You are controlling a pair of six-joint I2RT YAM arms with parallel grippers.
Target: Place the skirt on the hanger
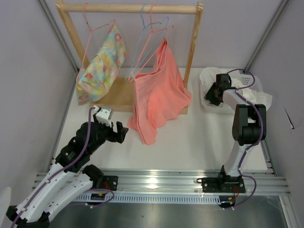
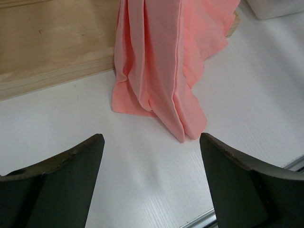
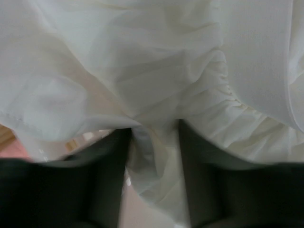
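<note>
Closest to the lens, in the right wrist view, the right tool (image 3: 154,130) has its two dark fingers (image 3: 85,190) drawn in on a bunched fold of the skirt (image 3: 156,61). White gathered cloth fills the gap between them and most of the frame; I judge this a pinch, though how many layers it holds is hidden. From above, the skirt lies heaped in a white perforated basket (image 1: 245,77) at the far right of the worktop (image 1: 190,142), with the right arm reaching into it. Its target, the light blue wire hanger (image 1: 141,26), hangs from the rail of the wooden rack (image 1: 128,8), well apart from the basket and crowded among pink wire hangers (image 1: 88,23). One of these carries the salmon garment (image 1: 159,95) draped just beside it, and a floral garment (image 1: 102,64) hangs at the left end. The left tool (image 2: 151,137) is spread wide and holds nothing, hovering well above the worktop near the salmon hem. The step in hand looks like lifting the skirt out. Trouble could come from the thin cloth: a shallow pinch may slip as the weight comes on, or the ruffles may catch on the basket and drag it along. Reaching among the crowded wires could knock a pink hanger off or pull the salmon garment down, and the left tool sits close enough to that hem to snag it.
</note>
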